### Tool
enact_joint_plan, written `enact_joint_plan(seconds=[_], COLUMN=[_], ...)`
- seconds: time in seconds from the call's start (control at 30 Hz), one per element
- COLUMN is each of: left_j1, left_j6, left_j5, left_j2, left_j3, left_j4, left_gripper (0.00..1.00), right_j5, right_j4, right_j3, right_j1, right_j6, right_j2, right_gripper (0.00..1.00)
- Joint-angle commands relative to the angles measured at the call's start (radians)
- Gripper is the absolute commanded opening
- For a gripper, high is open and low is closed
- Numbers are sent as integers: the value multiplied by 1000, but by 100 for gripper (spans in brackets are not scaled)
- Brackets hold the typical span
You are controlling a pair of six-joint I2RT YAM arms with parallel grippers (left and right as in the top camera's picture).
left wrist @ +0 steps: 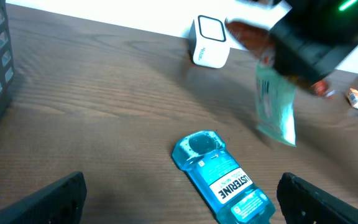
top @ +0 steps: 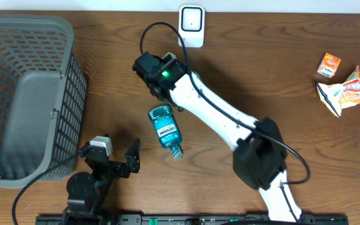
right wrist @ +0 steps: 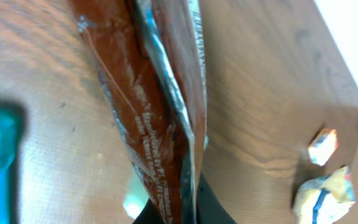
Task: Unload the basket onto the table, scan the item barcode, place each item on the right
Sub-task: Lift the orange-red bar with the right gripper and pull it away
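The right gripper (right wrist: 190, 202) is clamping shut on the middle of a brown and teal packet (right wrist: 160, 124), which is hanging off the table (top: 280, 62) with its long side running downward. In the left wrist view the packet is dangling near the white scanner (top: 192, 25), a little to its right (the overhead view is hiding the packet under the arm). A blue mouthwash bottle (top: 165, 130) is lying flat on the wood between the two arms, label up. The left gripper (top: 116, 155) is resting near the grey basket (top: 24, 94), jaws spread wide and gripping nothing. Two snack packets (top: 345, 90) are lying at the far right of the table.
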Motion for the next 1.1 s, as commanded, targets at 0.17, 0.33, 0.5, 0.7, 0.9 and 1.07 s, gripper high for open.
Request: enact_joint_plan(seconds=[0.17, 0.33, 0.5, 0.7, 0.9, 1.07], left_j1=[2, 2, 2, 2, 2, 2], left_j6=[-2, -2, -2, -2, -2, -2], left_j5=[13, 13, 13, 13, 13, 13], left_j2=[-6, -6, -6, -6, -6, -6], left_j3=[-16, -16, -16, -16, -16, -16], left_j4=[-22, -22, -22, -22, -22, -22], left_gripper=[98, 98, 98, 98, 98, 98], right_j5=[51, 58, 195, 235, 170, 0], right_j4=[-90, -113, -103, -90, -19, -16], right_j3=[23, 23, 23, 23, 23, 23], right_j1=[50, 50, 67, 116, 163, 190], right_j6=[-125, -125, -211, -521, -654, -760], right_j2=[-142, -142, -143, -161, -272, -439], right_gripper=[1, 1, 1, 1, 1, 1])
